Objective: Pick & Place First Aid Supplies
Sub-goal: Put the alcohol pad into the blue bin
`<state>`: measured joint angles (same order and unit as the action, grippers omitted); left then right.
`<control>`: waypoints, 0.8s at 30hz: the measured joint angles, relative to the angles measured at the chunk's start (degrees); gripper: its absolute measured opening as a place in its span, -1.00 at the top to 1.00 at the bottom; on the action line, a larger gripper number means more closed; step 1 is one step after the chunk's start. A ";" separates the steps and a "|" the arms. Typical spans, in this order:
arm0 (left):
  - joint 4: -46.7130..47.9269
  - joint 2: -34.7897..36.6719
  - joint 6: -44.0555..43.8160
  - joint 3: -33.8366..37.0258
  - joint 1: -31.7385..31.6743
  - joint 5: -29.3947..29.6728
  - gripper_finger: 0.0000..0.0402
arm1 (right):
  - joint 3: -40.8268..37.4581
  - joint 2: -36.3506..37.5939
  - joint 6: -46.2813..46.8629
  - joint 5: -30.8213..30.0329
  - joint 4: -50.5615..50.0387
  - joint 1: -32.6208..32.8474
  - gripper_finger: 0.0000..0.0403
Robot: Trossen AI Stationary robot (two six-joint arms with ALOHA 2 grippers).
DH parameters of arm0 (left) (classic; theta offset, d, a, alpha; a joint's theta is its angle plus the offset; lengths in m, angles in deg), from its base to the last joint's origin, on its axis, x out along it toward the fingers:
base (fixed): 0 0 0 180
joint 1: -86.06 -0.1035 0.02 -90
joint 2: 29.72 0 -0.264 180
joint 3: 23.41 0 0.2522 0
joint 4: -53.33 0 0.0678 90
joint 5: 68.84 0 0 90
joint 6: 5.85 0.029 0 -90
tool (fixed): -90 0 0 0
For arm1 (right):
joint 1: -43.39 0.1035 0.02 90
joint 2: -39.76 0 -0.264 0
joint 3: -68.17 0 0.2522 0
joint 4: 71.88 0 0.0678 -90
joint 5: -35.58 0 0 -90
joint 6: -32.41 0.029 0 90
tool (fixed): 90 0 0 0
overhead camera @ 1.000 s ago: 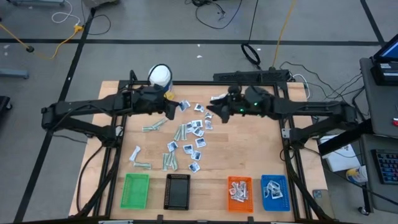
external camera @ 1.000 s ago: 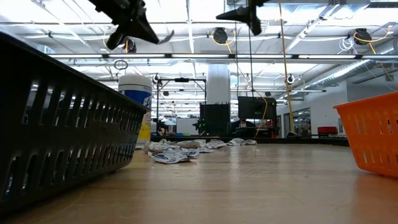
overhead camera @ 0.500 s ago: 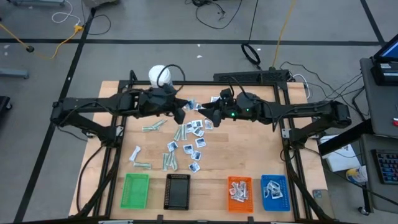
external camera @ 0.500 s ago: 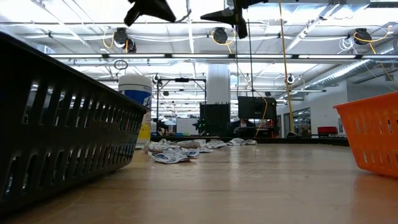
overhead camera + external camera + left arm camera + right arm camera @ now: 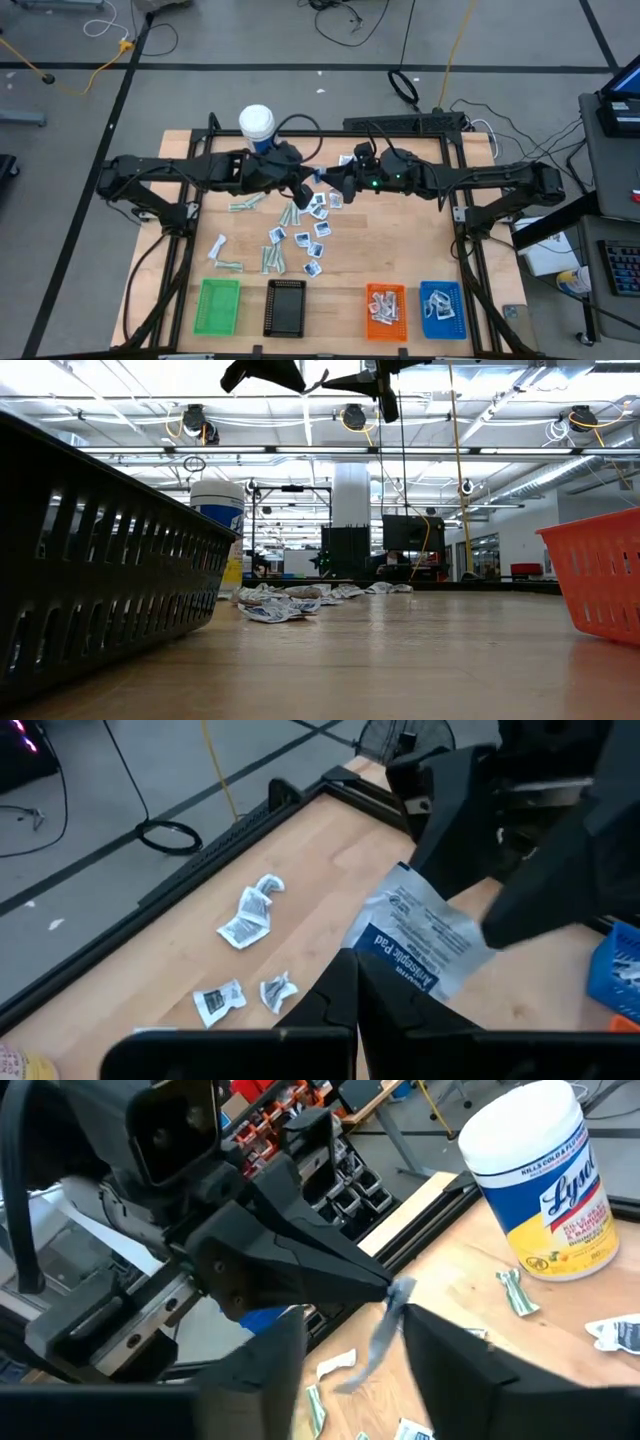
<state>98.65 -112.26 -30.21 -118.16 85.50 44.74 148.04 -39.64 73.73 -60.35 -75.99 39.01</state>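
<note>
We found the left gripper (image 5: 300, 186) raised above the worktop's far-centre scatter, its fingers clamped on one white-and-blue sachet (image 5: 415, 942) by a corner. The sachet's free length projected rightward toward the right gripper (image 5: 338, 182). That gripper's fingers stood apart on either side of the sachet, in our judgement placing it nearer for a handover.

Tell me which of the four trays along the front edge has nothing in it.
The black tray, second from the left, beside the green tray; the orange tray and blue tray already contain packets.

Lab: floor cables (image 5: 340, 18), ceiling lights (image 5: 300, 450)
</note>
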 joint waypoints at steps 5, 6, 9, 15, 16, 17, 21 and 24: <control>-0.17 0.20 0.11 -0.01 0.05 0.00 1.00 | 0.00 0.00 -0.12 0.00 -0.29 0.00 0.84; -0.13 0.20 0.11 0.00 0.21 0.01 1.00 | 0.00 0.00 -0.54 -0.01 -0.56 0.00 0.92; -0.18 0.17 0.17 0.00 0.98 0.00 1.00 | 0.00 0.02 -0.71 0.00 -1.46 0.00 0.94; -0.17 0.20 0.71 0.00 1.99 -2.59 0.96 | 0.00 0.05 -0.81 -0.04 -3.55 -0.02 0.99; -0.09 0.20 0.75 0.00 1.99 -3.43 0.93 | 0.00 0.25 -0.64 -0.02 -4.45 -0.04 0.99; 0.09 0.33 0.70 0.00 1.99 -4.02 0.90 | 0.00 0.47 -0.42 -0.02 -5.87 -0.11 0.99; 1.41 1.24 0.26 -0.06 2.17 -4.14 0.71 | 0.00 2.73 2.19 0.04 -14.04 -0.11 1.00; 3.52 1.94 0.20 0.02 1.56 -4.28 0.53 | 0.00 5.21 5.88 0.09 -21.86 0.62 1.00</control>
<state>102.17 -110.32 -30.01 -118.14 87.07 40.46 148.04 -34.43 79.61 -60.26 -97.85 39.63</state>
